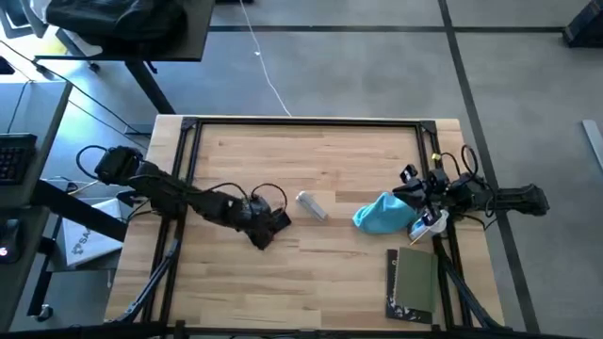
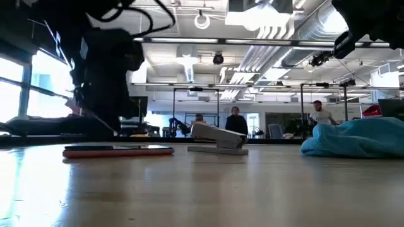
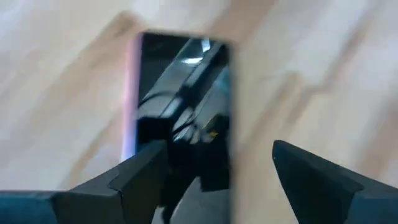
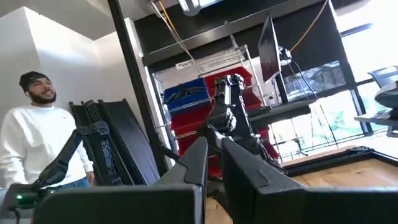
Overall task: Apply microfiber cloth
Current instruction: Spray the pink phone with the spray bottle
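— High view is consulted first: where is the microfiber cloth (image 1: 382,215) located, and how are the claws set?

— The cloth is found bunched on the table (image 1: 320,160), on its right side, just beside the right gripper (image 1: 424,202). In the right wrist view that gripper's fingers (image 4: 193,158) are seen closed together on nothing. The left gripper (image 3: 216,149) is held released, low over the phone (image 3: 180,99), well apart from the cloth.

— How is the step best carried out?

— It is judged that the cloth must be gripped before anything is wiped. The right fingers should be opened, lowered onto a raised fold, and closed on several layers so the floppy fabric is not dropped. The grey oblong object (image 1: 311,204) between cloth and phone should be passed over, not dragged along. The phone is likely to slide unless it is steadied by the left gripper.
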You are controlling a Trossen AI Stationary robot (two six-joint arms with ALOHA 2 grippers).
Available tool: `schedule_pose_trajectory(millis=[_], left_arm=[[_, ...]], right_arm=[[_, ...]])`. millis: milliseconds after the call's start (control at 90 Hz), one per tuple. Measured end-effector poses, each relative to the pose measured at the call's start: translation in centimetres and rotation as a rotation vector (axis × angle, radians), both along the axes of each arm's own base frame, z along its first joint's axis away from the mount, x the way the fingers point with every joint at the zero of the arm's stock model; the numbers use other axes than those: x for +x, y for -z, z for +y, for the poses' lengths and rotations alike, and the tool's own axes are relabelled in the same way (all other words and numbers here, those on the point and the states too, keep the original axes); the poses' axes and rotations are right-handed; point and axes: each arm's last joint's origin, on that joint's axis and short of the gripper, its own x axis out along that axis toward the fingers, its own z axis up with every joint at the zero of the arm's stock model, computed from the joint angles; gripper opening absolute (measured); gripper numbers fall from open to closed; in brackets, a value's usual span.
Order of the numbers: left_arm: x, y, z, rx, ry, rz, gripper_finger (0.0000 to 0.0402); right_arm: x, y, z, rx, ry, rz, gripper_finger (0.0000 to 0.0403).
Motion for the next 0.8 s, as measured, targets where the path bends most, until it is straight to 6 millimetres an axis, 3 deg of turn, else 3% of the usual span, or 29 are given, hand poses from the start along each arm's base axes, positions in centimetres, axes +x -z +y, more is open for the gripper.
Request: schedule_pose_trajectory(millis=[200, 533, 800], left_arm=[[0.2, -0.2, -0.2, 0.014, 0.069, -0.022, 0.0307], [-0.2, 0.3, 0.3, 0.118, -0.039, 0.020, 0.0331], [0.6, 3.4, 0.1, 0.121, -0.045, 0.120, 0.0338]], right_arm=[[0.0, 0.0, 0.0, -0.023, 0.009, -0.004, 0.0016], [0.0, 0.0, 0.0, -0.027, 0.010, 0.000, 0.0016], [0.0, 0.1, 0.0, -0.043, 0.016, 0.005, 0.0017]])
